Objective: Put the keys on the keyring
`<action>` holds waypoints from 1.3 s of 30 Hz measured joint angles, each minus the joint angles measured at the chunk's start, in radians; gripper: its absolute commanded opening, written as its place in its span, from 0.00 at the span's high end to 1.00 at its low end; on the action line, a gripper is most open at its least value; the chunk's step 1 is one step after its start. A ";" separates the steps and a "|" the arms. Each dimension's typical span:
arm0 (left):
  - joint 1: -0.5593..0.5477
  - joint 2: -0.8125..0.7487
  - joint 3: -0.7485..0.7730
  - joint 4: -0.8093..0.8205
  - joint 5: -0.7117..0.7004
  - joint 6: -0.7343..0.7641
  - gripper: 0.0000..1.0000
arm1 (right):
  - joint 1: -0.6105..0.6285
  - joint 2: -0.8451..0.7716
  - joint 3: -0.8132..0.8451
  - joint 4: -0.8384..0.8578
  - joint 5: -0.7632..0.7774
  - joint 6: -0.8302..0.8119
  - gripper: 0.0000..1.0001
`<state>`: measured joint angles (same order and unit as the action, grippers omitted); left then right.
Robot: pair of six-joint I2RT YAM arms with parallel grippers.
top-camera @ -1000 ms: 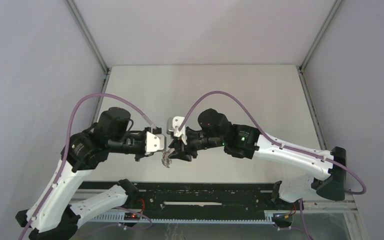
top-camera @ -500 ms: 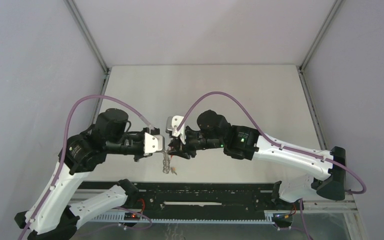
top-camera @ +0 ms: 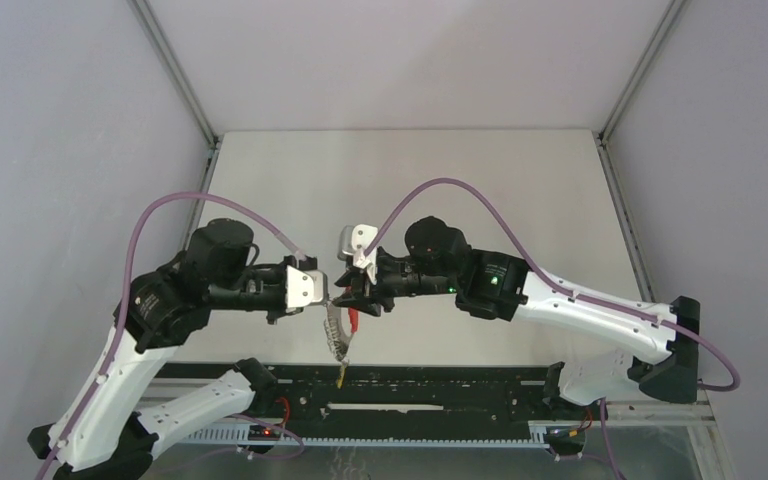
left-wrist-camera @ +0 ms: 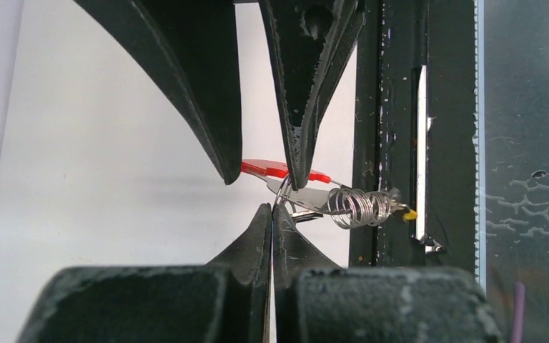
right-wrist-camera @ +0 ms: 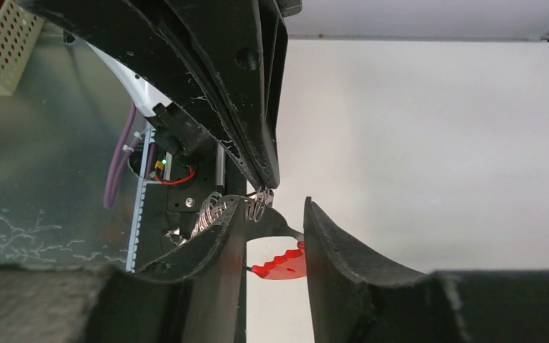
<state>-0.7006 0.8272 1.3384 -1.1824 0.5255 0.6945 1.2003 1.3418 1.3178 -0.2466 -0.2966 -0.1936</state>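
Top external, keyring [top-camera: 338, 335]: dangling in mid-air over the middle of the worktop's [top-camera: 410, 170] near edge, red band [top-camera: 355, 320] on top, wire rings [left-wrist-camera: 361, 207] strung below.
Yellow tag [top-camera: 341, 378]: hanging at the very bottom of the bunch; that key looks threaded on already.
Black-tagged key: can't make it out anywhere, so it's probably the part left to do.
Left gripper [left-wrist-camera: 271, 214]: pinched tight together on a wire ring.
Right gripper [right-wrist-camera: 275, 239]: fingers apart, straddling the red band without clamping it.
Progress: mid-threading, I'd judge, not finished.
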 measured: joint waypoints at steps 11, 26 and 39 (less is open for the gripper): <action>-0.004 -0.005 0.000 0.014 -0.001 -0.014 1.00 | 0.000 -0.003 0.022 -0.006 -0.034 0.002 0.70; -0.006 -0.011 0.000 0.013 -0.013 -0.014 1.00 | -0.006 0.072 0.135 -0.113 -0.078 -0.002 0.71; -0.008 -0.017 0.000 0.014 -0.018 -0.014 1.00 | -0.010 0.073 0.135 -0.155 -0.082 -0.001 0.83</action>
<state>-0.7086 0.8104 1.3384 -1.1683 0.5072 0.6800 1.1904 1.4147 1.4525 -0.4015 -0.3786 -0.1944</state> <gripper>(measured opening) 0.006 0.228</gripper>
